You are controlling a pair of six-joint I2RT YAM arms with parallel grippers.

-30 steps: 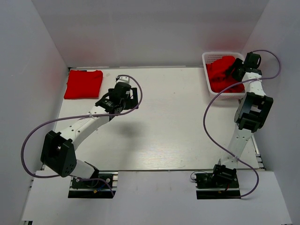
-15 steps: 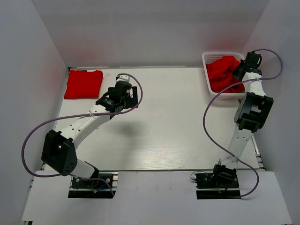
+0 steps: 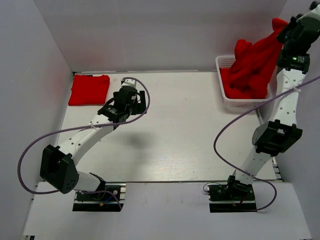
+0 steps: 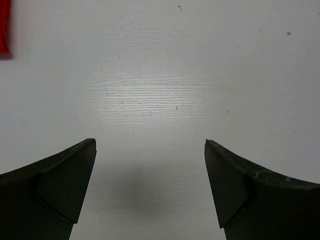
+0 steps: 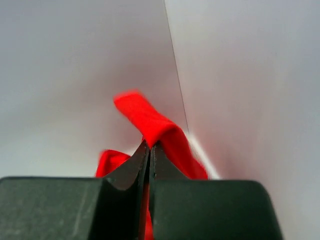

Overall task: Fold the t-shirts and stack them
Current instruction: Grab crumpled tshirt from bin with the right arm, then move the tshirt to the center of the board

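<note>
Watching the right gripper (image 5: 149, 150), I see its jaws pressed fully together on a thin fold of a red t-shirt (image 3: 257, 57). The shirt hangs from the gripper high over the white mesh basket (image 3: 220, 64) at the far right corner of the table (image 3: 190, 135), and its lower end trails down into the red cloth heaped in the basket. My main worry is that pinch: only a narrow ridge of fabric shows between the fingertips, and I judge that a quick swing toward the middle of the table could pull it free and drop the shirt in a heap. The trailing end could also snag whatever else lies in the basket. I cannot tell where one shirt ends and the next begins, so a second shirt might come out with it, or the light basket might tip or slide. The arm is stretched up close to the side wall (image 3: 300, 125), which leaves me little margin for a wide arc. The left gripper (image 4: 150, 145) hovers wide open and empty over bare table, well apart from the hanging shirt, so it cannot catch the shirt if it slips. The folded t-shirt (image 3: 89, 89) lies at the far left corner, and a carelessly dragged shirt could disturb it.
</note>
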